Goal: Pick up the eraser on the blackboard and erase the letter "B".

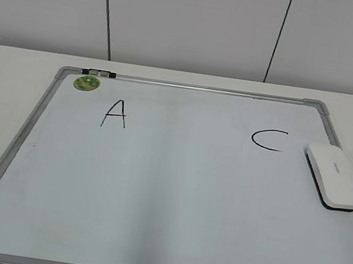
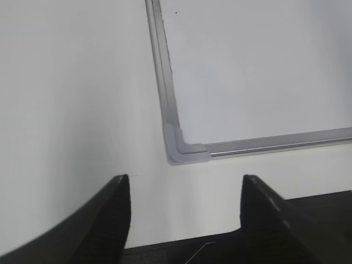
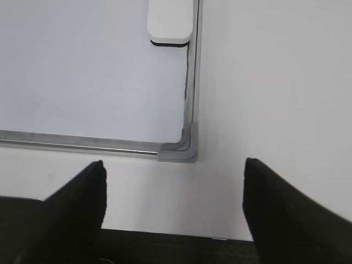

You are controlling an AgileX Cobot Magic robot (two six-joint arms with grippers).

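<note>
1. The eraser (image 1: 334, 176) lies at the board's (image 1: 172, 204) right edge, just right of the "C" (image 1: 269, 140) – untouched.
2. Only "A" (image 1: 115, 113) and "C" show (no "B").
3. Left gripper (image 2: 184, 212) and right gripper (image 3: 173, 195) hover over the tabletop (image 2: 71, 99) – fingers spread, holding nothing.

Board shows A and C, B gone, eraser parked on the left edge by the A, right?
Not quite. The exterior view shows the eraser on the right edge of the blackboard, beside the C, not the A. No B is visible.
</note>
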